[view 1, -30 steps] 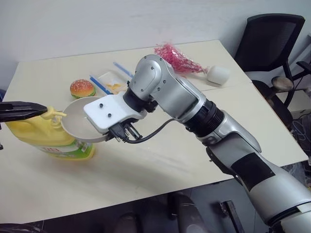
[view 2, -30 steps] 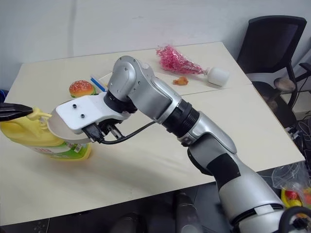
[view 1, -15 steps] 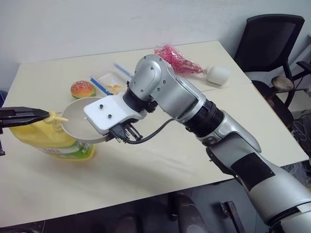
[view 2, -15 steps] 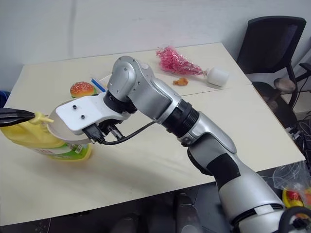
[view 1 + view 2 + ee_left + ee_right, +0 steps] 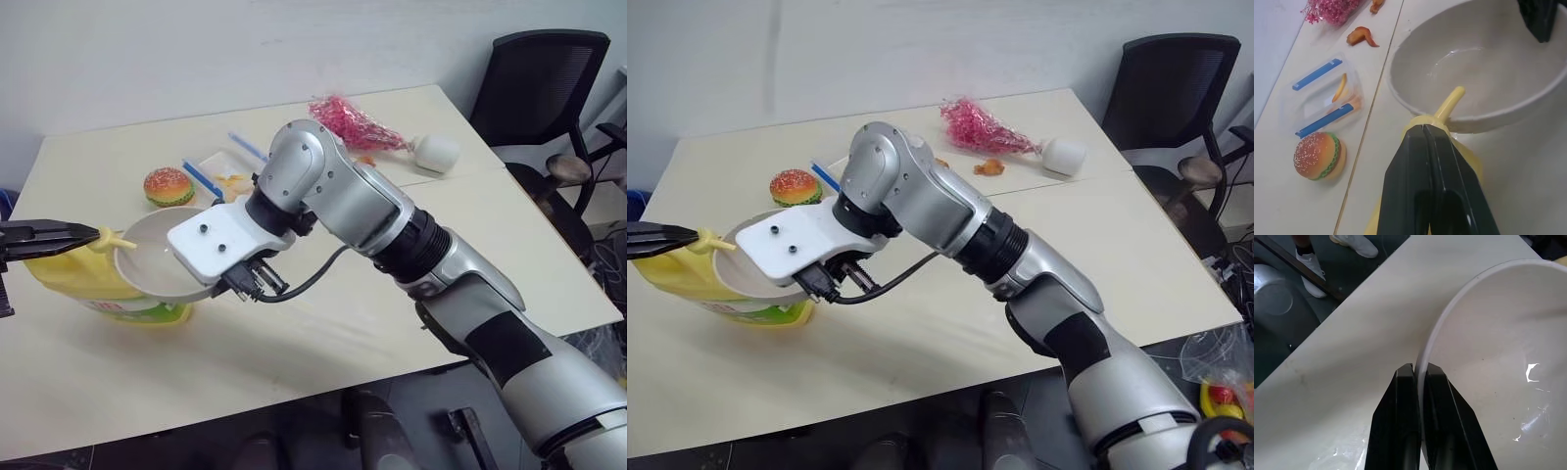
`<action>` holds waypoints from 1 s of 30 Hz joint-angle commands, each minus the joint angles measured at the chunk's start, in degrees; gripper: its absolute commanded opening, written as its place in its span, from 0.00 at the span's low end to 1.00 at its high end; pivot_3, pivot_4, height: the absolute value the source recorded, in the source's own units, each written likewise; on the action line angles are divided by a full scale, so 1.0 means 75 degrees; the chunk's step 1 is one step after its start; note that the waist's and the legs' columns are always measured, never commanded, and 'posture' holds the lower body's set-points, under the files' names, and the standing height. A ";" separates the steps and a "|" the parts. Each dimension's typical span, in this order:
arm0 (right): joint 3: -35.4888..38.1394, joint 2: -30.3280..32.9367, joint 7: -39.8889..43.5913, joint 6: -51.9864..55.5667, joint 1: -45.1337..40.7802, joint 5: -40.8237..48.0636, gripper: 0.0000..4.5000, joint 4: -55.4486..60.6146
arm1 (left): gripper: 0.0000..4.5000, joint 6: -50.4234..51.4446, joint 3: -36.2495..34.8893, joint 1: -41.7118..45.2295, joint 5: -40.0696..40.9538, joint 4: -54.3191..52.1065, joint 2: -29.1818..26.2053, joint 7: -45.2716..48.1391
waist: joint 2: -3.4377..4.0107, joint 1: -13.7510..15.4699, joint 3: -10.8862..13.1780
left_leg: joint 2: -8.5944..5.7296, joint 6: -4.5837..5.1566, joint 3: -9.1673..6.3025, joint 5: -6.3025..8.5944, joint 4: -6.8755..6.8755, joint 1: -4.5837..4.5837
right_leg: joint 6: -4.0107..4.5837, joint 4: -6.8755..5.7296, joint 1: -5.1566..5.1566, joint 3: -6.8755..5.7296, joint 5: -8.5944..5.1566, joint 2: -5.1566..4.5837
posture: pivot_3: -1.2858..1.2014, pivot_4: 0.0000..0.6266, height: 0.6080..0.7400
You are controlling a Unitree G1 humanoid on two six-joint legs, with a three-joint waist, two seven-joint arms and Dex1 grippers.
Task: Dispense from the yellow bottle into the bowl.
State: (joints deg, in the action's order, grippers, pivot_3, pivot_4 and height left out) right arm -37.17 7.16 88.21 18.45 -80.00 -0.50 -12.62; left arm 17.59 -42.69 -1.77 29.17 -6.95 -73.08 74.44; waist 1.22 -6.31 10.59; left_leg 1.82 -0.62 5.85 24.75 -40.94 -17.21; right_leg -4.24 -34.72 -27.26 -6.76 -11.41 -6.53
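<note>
The yellow bottle (image 5: 83, 279) stands near the table's left edge, its green-and-white label facing front. My left gripper (image 5: 1423, 128) is shut with nothing between its fingers, and its tip rests on the bottle's yellow pump top (image 5: 111, 238). The pump's spout (image 5: 1449, 100) reaches over the rim of the bowl (image 5: 157, 257). That grey-white bowl hangs tilted beside the bottle, above the table. My right gripper (image 5: 1419, 368) is shut on the bowl's rim, with one finger inside and one outside. A shiny patch shows inside the bowl (image 5: 1484, 63).
Behind the bottle lie a toy burger (image 5: 168, 185) and a clear plastic box with blue strips (image 5: 223, 168). A pink bouquet (image 5: 351, 121) with a white holder (image 5: 437, 151) lies at the back right. A black office chair (image 5: 539, 83) stands beyond the table's right side.
The view has shifted slightly. Both grippers keep their places, the left on the pump top and the right on the bowl's rim.
</note>
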 commanded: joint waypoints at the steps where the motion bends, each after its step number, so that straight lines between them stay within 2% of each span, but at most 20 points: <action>1: 0.0056 -0.0081 0.0195 0.0077 -0.0138 0.0151 0.00 0.0326 | 0.01 -0.0024 0.1022 -0.0713 -0.0775 0.0134 0.0080 0.0206 | 0.0017 0.0000 -0.0014 | 0.0000 0.0000 0.0001 0.0000 0.0001 0.0003 | 0.0001 0.0000 0.0000 0.0001 0.0000 0.0000 | 0.52 0.24 1.00; 9: -0.0007 -0.0043 0.0189 0.0142 -0.0093 0.0189 0.00 0.0420 | 0.01 -0.0036 0.1190 -0.0898 -0.0710 -0.0047 0.0184 0.0056 | 0.0023 -0.0001 -0.0017 | 0.0005 -0.0004 0.0021 0.0002 0.0027 0.0024 | 0.0019 -0.0006 0.0031 0.0004 -0.0013 0.0001 | 0.52 0.24 1.00; 16: -0.0013 -0.0048 0.0156 0.0088 -0.0094 0.0190 0.00 0.0385 | 0.01 -0.0034 0.1414 -0.0945 -0.0648 -0.0220 0.0261 -0.0134 | 0.0070 0.0005 -0.0058 | 0.0005 -0.0004 0.0022 0.0002 0.0038 0.0030 | 0.0021 -0.0002 0.0037 0.0003 -0.0015 0.0001 | 0.52 0.24 1.00; 23: 0.0016 0.0096 0.0138 -0.0154 -0.0009 0.0164 0.00 0.0354 | 0.01 0.1270 0.0937 -0.0065 0.0520 -0.0435 -0.0063 -0.0276 | 0.0067 0.0013 -0.0061 | 0.0005 -0.0004 0.0020 0.0002 0.0041 0.0029 | 0.0022 0.0002 0.0039 0.0000 -0.0016 0.0002 | 0.52 0.24 1.00; 25: 0.0050 0.0184 0.0139 -0.0211 0.0036 0.0178 0.00 0.0374 | 0.01 0.1929 0.0598 0.0316 0.1063 -0.0526 -0.0253 -0.0264 | 0.0040 0.0019 -0.0053 | 0.0005 -0.0004 0.0017 0.0002 0.0041 0.0024 | 0.0022 0.0006 0.0035 -0.0004 -0.0016 0.0002 | 0.52 0.24 1.00; 27: 0.0101 0.0388 0.0166 -0.0428 0.0159 0.0185 0.00 0.0420 | 0.01 0.2743 0.0081 0.0751 0.1727 -0.0614 -0.0502 -0.0220 | -0.0045 0.0021 -0.0046 | 0.0007 -0.0006 0.0012 0.0001 0.0039 0.0024 | 0.0022 0.0004 0.0012 -0.0008 -0.0015 0.0003 | 0.52 0.24 1.00; 30: 0.0157 0.0662 0.0218 -0.0677 0.0365 0.0203 0.00 0.0498 | 0.01 0.3601 -0.0513 0.1073 0.2166 -0.0817 -0.0740 0.0034 | -0.0137 0.0006 -0.0028 | 0.0008 -0.0013 0.0004 -0.0003 0.0029 -0.0029 | 0.0023 -0.0003 -0.0043 -0.0021 -0.0016 0.0005 | 0.52 0.24 1.00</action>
State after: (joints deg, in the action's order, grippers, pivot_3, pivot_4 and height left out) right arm -38.14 11.12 88.41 14.91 -76.97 0.22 -11.09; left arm 41.49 -41.88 4.58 43.00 -11.48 -76.74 73.59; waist 0.19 -6.26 10.38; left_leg 1.88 -0.72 5.87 24.73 -40.73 -17.52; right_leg -4.06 -34.70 -27.63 -7.03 -11.53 -6.51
